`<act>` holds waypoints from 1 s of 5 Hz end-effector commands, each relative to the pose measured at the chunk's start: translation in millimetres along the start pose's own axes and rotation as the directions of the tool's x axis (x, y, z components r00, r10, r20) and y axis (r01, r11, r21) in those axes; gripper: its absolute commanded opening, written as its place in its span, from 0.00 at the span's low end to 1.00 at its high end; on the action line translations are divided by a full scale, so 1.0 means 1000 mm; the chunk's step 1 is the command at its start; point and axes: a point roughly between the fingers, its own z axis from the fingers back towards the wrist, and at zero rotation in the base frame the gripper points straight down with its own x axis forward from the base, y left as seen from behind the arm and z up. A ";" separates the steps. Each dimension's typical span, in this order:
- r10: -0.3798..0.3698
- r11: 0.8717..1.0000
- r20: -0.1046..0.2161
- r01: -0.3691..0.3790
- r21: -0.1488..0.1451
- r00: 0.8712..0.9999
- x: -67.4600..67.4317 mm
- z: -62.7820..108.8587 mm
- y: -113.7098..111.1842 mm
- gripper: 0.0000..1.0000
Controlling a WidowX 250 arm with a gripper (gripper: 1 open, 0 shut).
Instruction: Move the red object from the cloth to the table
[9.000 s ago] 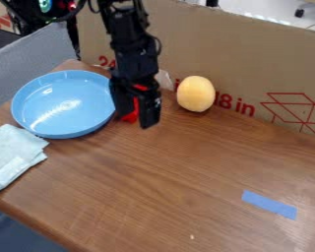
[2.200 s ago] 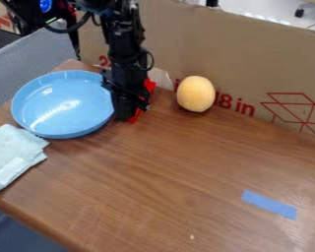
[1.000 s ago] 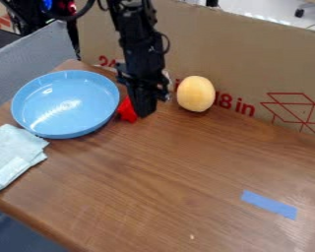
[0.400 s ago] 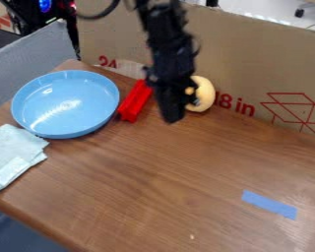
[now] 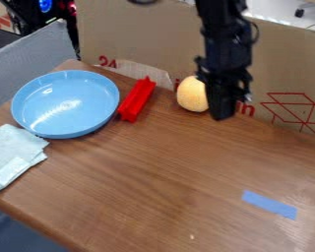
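The red object [image 5: 137, 98], a bright red bar, lies on the brown table [image 5: 173, 187] right beside the blue plate's right rim, not on the cloth. At the left edge lies the cloth [image 5: 11, 156], pale and folded, with nothing on it. My gripper [image 5: 222, 111] hangs from the black arm, pointing down just right of the yellowish ball [image 5: 192, 94]. Its jaws are shut and hold nothing. It is well to the right of the red bar.
A round light-blue plate [image 5: 64, 103] sits at the left. A cardboard box [image 5: 285, 69] forms the back wall. A strip of blue tape [image 5: 268, 204] is stuck to the table at the front right.
The arm has swung from the red bar to the right, past the ball, and risen a little. The red bar stays lying by the plate.
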 end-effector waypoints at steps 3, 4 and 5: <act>-0.099 0.995 -0.025 0.098 -0.019 0.995 0.009 0.001 0.019 0.00; -0.012 0.999 -0.056 0.014 0.038 0.998 -0.022 0.019 0.012 0.00; 0.050 0.999 -0.075 -0.050 -0.001 0.996 -0.043 0.014 0.000 0.00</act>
